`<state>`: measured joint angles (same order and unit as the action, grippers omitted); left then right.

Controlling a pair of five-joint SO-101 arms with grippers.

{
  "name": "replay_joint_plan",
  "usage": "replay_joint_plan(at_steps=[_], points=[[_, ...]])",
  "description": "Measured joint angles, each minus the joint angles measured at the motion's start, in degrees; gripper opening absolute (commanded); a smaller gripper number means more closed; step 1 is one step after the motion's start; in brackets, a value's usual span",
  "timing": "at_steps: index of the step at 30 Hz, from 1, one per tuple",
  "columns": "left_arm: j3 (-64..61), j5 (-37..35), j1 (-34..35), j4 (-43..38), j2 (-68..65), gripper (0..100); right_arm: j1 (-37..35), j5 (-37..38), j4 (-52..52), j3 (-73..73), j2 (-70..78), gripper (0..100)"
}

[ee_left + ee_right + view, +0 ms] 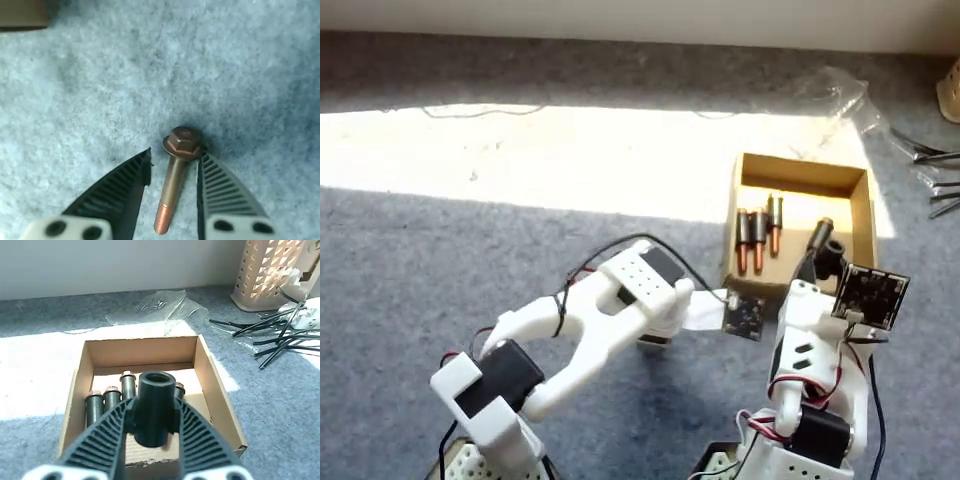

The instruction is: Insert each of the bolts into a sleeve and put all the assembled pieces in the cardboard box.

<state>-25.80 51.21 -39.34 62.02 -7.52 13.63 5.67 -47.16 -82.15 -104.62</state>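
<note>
Pairing a loose bolt w/ a sleeve is the step in hand, I judge: left gripper [175, 152] sits w/ jaws apart astride the bolt [172, 182], flat on the carpet [250, 75] near a corner of the cardboard box [206, 375]. Right gripper [153, 407] clamps a sleeve [155, 395] at the box's near edge, poss. above it. Next: pinch the shank, lift, align w/ the bore.

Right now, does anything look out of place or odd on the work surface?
Nothing is damaged or spilled. One bolt lies alone on the grey carpet, outside the cardboard box, between the open jaws of the left gripper, not yet assembled. The right gripper holds an empty sleeve by the box.
</note>
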Motion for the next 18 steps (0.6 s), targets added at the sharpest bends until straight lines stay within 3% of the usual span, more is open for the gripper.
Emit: replay_joint_plan(at_steps=[5,9,18], points=[[0.0,-1.3,-0.7,-0.1,0.0,14,0.0,0.0,0.0,0.0,0.0,0.4],[0.0,-1.5,-0.7,-0.2,0.0,2,0.0,0.0,0.0,0.0,0.0,0.4],[0.0,-10.0,-0.8,-3.2,0.0,1,0.0,0.0,0.0,0.0,0.0,0.4]])
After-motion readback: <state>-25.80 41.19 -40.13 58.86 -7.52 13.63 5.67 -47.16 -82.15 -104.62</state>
